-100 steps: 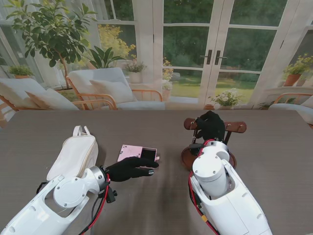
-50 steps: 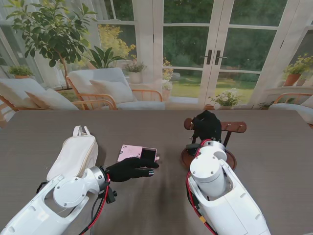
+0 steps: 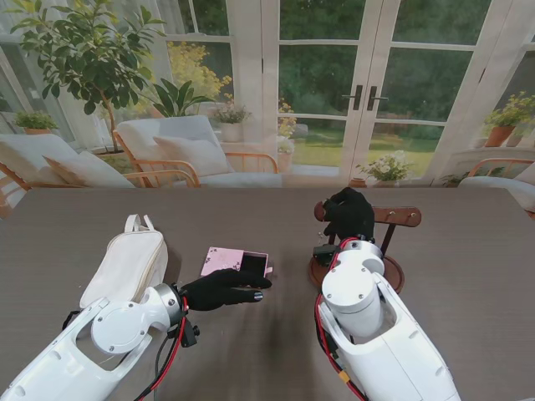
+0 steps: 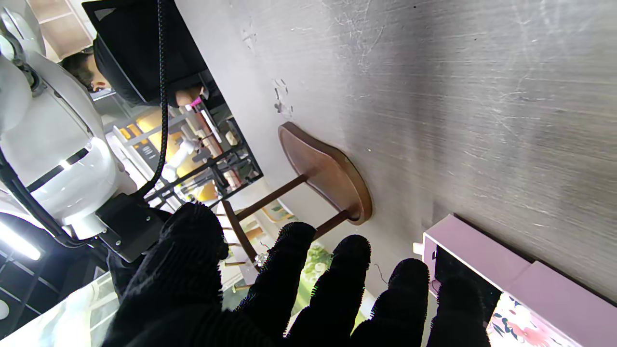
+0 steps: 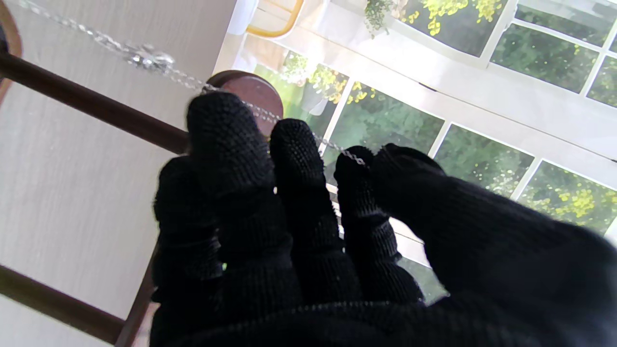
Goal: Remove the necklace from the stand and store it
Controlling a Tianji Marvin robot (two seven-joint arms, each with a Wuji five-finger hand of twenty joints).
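From the stand view, the right hand (image 3: 349,214) is up at the top bar of the wooden stand (image 3: 401,216), which sits nearer the right edge of the table (image 3: 468,251) than the left. The left hand (image 3: 222,288) hovers open with its fingers spread above the near edge of the pink box (image 3: 224,259), near the middle of the table. It holds nothing. A white bag (image 3: 127,266) lies toward the left edge.

In the left wrist view, the left hand (image 4: 270,294) shows its fingers apart. The box (image 4: 487,284) is just past the fingertips. The stand's round base (image 4: 332,176) sits on the table farther off.

In the right wrist view, the right hand (image 5: 308,226) pinches the necklace (image 5: 144,58) between its thumb and a finger. The thin chain runs from the fingers past the stand's bar (image 5: 91,103). It is off the table, up by the stand.
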